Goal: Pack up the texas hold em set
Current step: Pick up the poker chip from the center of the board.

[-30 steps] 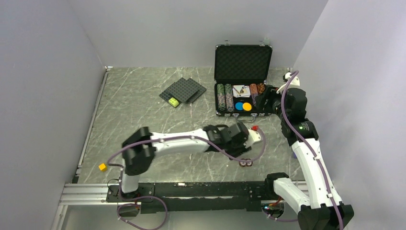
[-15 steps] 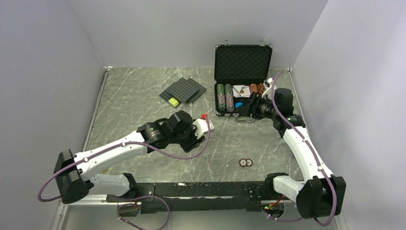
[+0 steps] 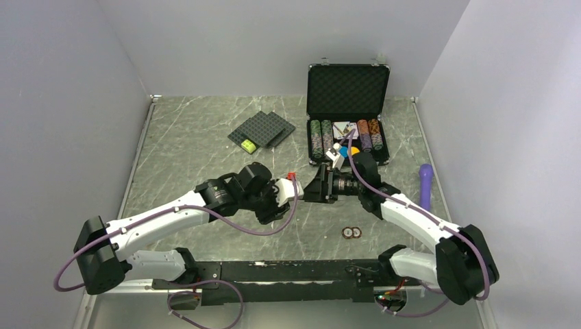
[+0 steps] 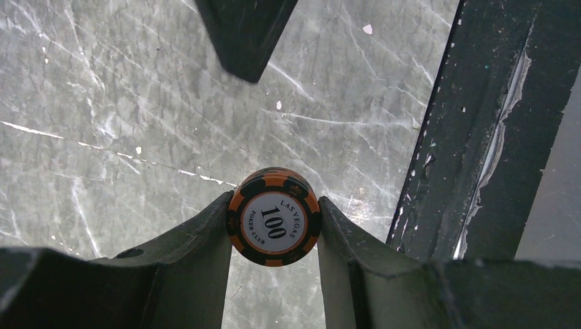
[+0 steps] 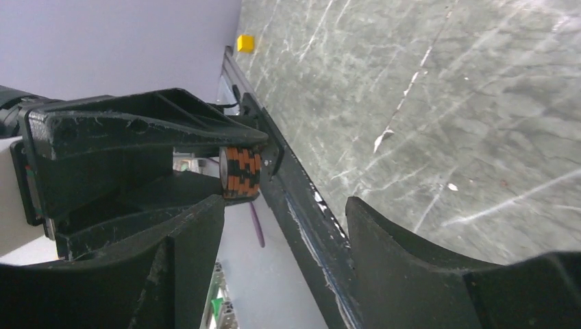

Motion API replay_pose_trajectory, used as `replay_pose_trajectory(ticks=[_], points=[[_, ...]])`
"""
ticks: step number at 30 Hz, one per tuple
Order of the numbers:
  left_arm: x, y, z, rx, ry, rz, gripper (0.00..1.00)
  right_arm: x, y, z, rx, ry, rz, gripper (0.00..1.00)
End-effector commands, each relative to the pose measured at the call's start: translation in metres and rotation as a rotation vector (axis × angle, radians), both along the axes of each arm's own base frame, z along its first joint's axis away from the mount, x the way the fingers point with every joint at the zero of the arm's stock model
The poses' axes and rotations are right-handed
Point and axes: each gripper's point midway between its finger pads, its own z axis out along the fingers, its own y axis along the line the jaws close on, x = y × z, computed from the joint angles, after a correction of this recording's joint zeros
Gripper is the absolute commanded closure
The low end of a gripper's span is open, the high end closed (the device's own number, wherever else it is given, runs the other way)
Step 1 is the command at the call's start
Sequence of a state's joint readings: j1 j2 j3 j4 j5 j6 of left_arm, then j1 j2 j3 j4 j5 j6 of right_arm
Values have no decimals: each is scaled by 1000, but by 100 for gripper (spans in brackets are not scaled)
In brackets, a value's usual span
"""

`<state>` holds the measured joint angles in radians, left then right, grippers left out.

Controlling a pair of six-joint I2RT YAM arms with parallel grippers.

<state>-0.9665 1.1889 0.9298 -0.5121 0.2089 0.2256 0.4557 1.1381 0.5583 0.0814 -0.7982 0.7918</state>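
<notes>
**A:** What has the left gripper (image 4: 275, 204) got?
**B:** The orange chips (image 4: 274, 225), a small stack pinched between its fingers, above the middle of the table (image 3: 199, 157).
**A:** And the right gripper (image 5: 284, 209)?
**B:** Jaws wide, nothing in them. It faces the left one from 3 o'clock, just beside it.
**A:** The case (image 3: 348, 89)?
**B:** At the table's 1 o'clock, open, lid upright, with rows of chips inside. Two loose chips (image 3: 352, 233) lie at 5 o'clock from the grippers.

Right gripper (image 5: 284, 205) swung from briefcase (image 3: 347, 89) to centre, meeting left gripper (image 4: 274, 209); orange chips (image 4: 274, 219) carried back leftward
</notes>
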Motion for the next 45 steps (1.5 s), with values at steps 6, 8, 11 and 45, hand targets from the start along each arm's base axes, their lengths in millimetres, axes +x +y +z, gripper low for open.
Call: replay_pose_trajectory(ticks=[6, 8, 11, 45], points=[[0, -16, 20, -94, -51, -59, 100, -4, 37, 22, 130, -20, 75, 30], [0, -16, 19, -92, -52, -58, 100, -7, 42, 22, 131, -16, 91, 31], [0, -16, 21, -95, -60, -57, 100, -13, 50, 21, 130, -9, 121, 33], [10, -11, 48, -173, -121, 35, 1, 37, 4, 24, 40, -54, -165, 100]])
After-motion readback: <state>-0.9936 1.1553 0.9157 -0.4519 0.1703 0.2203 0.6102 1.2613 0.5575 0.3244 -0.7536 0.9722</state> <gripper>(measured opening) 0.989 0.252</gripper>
